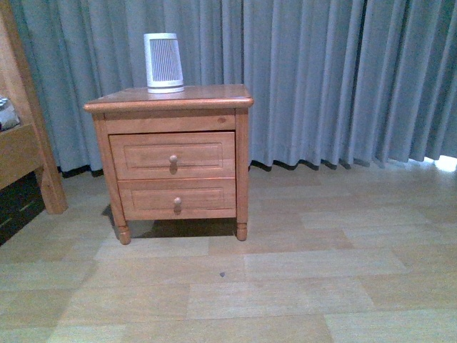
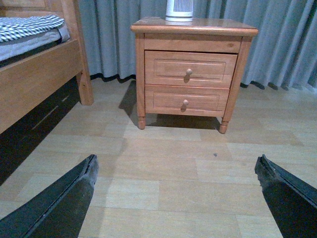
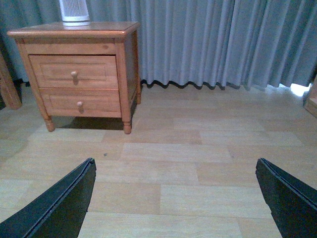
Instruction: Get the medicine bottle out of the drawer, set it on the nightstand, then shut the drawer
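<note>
Target for you: taller orange-brown wooden drawer [image 1: 143, 155] of the small two-drawer wooden nightstand [image 1: 214, 95], shut and well ahead, tiny white medicine bottle not visible; left gripper [image 2: 176, 163] spread, squarer to its knob [image 1: 173, 159] than right gripper [image 3: 174, 163], also spread.

I see nightstand [image 1: 214, 95] on floor [image 1: 285, 286], curtain [image 1: 321, 78] behind, bed frame [image 1: 28, 143] to its left, tower fan [image 1: 163, 62] on top, upper drawer [image 1: 200, 153] over lower drawer [image 1: 203, 194].
</note>
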Controlling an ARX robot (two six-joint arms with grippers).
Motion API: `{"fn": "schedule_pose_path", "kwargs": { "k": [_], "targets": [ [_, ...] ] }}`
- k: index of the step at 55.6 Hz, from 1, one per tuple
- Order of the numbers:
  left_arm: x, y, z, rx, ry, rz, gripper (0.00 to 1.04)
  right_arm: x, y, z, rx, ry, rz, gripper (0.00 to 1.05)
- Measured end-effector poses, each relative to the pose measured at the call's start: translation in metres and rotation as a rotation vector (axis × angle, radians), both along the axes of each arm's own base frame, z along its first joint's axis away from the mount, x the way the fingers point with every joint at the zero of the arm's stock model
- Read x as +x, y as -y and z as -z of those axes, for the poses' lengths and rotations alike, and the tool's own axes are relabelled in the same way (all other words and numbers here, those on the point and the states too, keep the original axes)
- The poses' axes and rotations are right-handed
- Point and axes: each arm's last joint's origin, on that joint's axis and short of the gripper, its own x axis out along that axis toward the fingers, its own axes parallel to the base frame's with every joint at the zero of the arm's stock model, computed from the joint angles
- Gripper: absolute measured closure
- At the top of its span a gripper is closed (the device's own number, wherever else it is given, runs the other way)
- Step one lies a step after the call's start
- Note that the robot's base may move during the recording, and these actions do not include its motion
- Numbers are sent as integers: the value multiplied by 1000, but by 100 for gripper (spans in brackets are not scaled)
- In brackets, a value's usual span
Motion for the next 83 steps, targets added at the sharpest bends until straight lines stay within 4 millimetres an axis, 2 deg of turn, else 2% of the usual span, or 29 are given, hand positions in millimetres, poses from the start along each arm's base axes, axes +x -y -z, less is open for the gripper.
{"fn": "schedule_pose_path", "kwargs": {
  "k": [83],
  "targets": [
    [0, 0, 0, 0, 0, 0, 7, 0, 0, 0, 0, 0, 0, 7]
  ]
}}
